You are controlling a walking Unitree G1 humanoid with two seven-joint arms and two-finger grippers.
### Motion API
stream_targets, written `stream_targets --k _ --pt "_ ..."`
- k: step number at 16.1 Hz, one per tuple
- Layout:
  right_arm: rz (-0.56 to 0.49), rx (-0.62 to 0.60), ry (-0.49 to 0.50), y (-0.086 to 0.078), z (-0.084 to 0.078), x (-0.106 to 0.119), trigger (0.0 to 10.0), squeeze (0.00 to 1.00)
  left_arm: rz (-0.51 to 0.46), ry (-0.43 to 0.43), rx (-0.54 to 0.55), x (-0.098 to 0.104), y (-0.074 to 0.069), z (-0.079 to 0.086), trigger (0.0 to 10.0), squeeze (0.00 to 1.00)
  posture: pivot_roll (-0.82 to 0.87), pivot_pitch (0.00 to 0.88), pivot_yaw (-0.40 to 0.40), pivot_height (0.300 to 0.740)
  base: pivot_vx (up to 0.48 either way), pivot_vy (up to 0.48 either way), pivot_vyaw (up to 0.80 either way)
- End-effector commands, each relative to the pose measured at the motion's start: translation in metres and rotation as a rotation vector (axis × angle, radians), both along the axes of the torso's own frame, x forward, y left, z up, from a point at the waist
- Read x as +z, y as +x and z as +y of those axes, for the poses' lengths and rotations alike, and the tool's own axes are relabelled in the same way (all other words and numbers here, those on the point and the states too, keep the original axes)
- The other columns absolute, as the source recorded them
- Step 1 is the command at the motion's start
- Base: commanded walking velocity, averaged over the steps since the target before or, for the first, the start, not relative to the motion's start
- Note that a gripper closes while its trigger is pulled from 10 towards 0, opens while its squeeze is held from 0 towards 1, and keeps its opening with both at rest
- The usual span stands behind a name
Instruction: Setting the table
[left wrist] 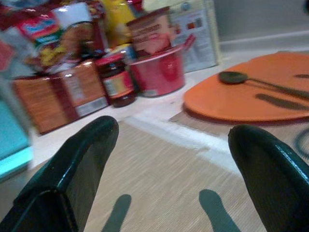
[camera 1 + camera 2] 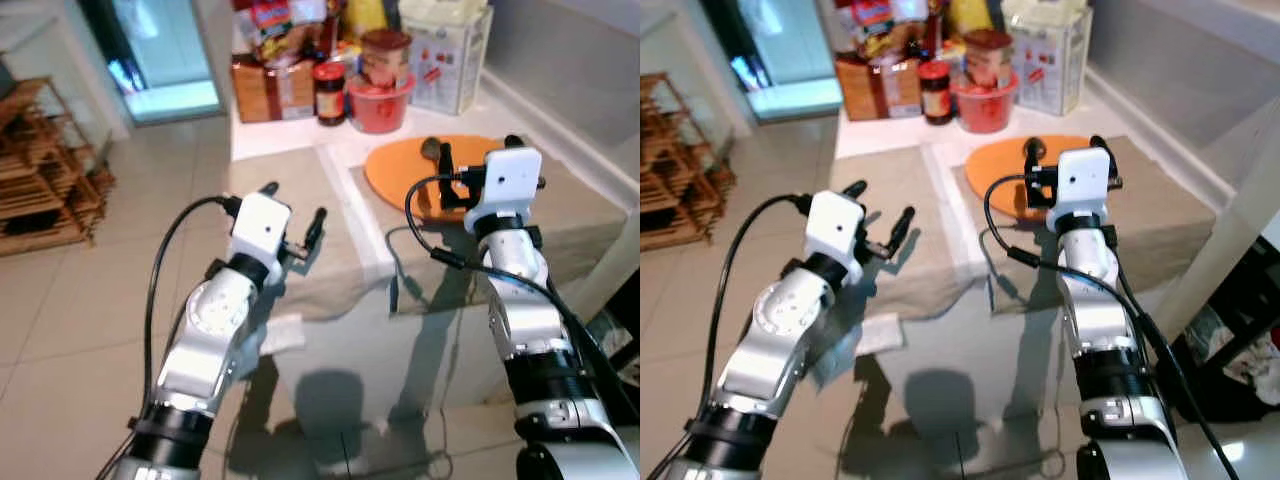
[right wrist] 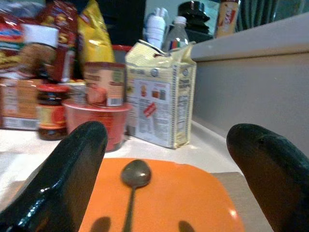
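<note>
You are looking down on a white counter with two beige woven placemats laid side by side along its near edge, a strip of bare white between them. On the far part of the right-hand mat lies a flat orange oval plate, and on that plate rests a dark metal spoon, bowl towards the back wall, handle towards you. Behind the mats you see a crowd of groceries: a pale printed paper bag, a brown cardboard box, a red plastic tub with a round carton standing in it, and a dark jar with a red lid. Your left gripper hovers over the left mat, its jaws spread wide and empty. Your right gripper hangs well above the near part of the orange plate, jaws likewise wide apart, the spoon lying between and beyond them, untouched
</note>
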State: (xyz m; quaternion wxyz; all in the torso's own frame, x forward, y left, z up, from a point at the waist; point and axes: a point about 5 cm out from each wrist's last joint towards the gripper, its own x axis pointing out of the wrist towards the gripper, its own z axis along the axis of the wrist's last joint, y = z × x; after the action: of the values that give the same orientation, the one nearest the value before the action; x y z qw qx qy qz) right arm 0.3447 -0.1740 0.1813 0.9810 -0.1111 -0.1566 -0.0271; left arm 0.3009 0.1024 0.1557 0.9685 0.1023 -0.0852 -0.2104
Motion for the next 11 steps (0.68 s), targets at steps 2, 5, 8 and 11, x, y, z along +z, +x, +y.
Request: stream_targets --k 2,5,8,11 --pt "-0.003 0.006 -0.005 0.003 0.002 0.001 10.0 0.00 -0.021 -0.006 -0.027 0.005 -0.003 -0.002 10.0 0.00 -0.10 0.000 0.105 0.736 0.467 0.000 0.00" --pt "0.000 0.019 -0.011 0.004 0.003 0.000 10.0 0.00 -0.034 -0.040 -0.049 0.007 -0.009 -0.007 10.0 0.00 -0.10 0.000 0.094 0.736 0.153 0.000 0.00" --pt "0.000 0.038 -0.004 0.007 0.009 0.001 10.0 0.00 -0.046 -0.038 -0.037 0.009 -0.010 -0.006 10.0 0.00 -0.09 0.000 0.085 0.736 0.000 0.000 0.00" --pt "0.015 0.026 0.035 0.012 0.008 0.002 10.0 0.00 -0.048 -0.029 -0.042 0.013 -0.008 -0.004 10.0 0.00 -0.08 0.000 0.088 0.736 0.000 0.000 0.00"
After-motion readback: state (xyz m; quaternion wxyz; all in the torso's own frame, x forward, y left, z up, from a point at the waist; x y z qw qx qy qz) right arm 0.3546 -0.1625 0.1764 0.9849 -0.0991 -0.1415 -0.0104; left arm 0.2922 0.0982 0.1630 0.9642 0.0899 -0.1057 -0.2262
